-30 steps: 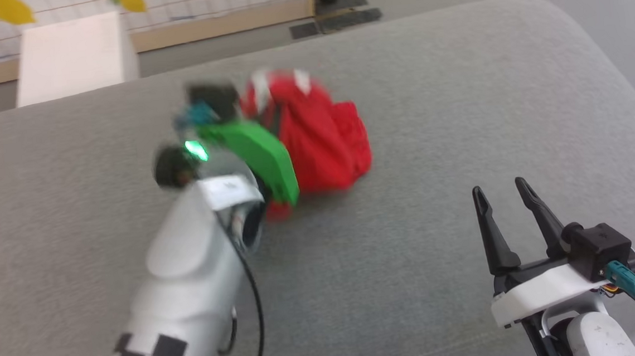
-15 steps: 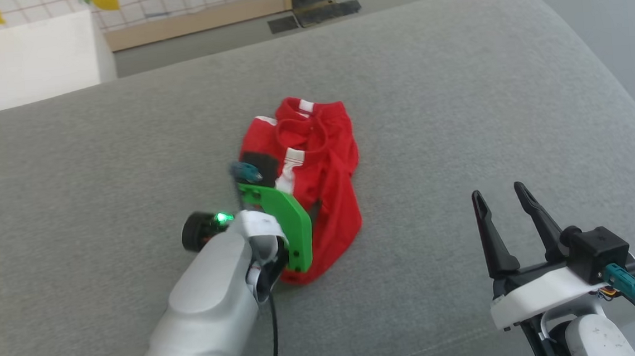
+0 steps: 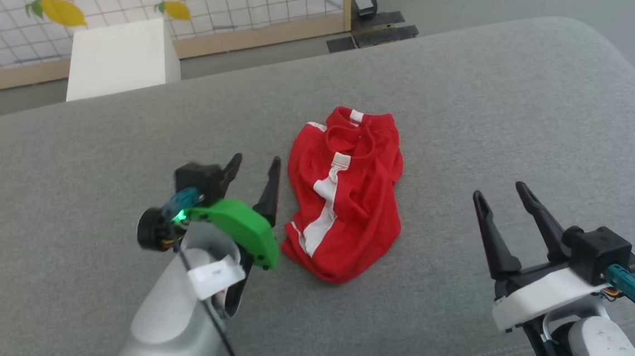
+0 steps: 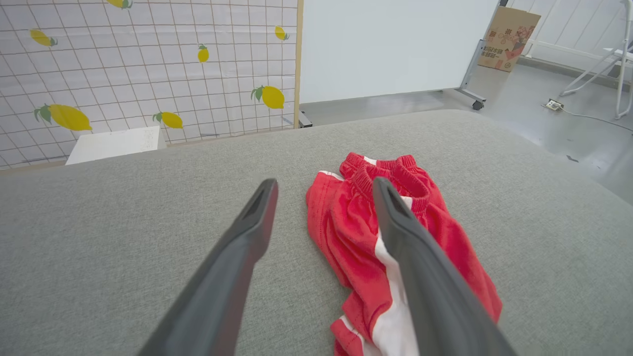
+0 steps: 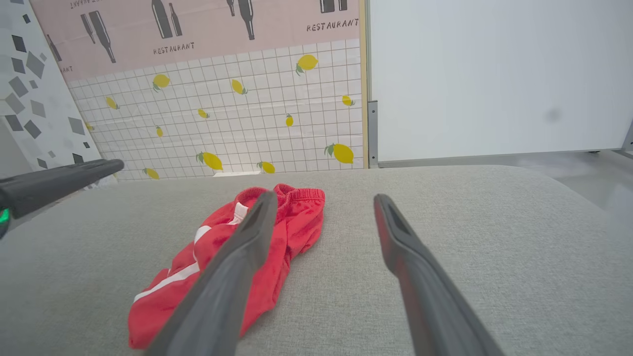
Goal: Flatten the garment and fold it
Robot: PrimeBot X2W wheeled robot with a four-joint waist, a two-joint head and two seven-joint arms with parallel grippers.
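The red garment (image 3: 352,198) lies crumpled on the grey cushion, white bands running down its front and an elastic waistband at its far end. In the left wrist view the garment (image 4: 366,232) sits just right of centre, partly behind one finger. My left gripper (image 3: 254,165) is open just left of the garment, nothing between its fingers. My right gripper (image 3: 500,192) stands open at the lower right, well clear of the garment (image 5: 277,237).
The grey cushioned surface (image 3: 513,103) rounds off at the far right corner. Beyond its far edge stand a white box (image 3: 119,58) and a lemon-patterned tiled panel (image 3: 199,7). A cardboard box (image 4: 509,39) sits on the floor far off.
My left gripper let go of the garment and drew back to its left, now open. The garment dropped and lies spread longer on the cushion. The head camera shifted. The right arm stayed put.
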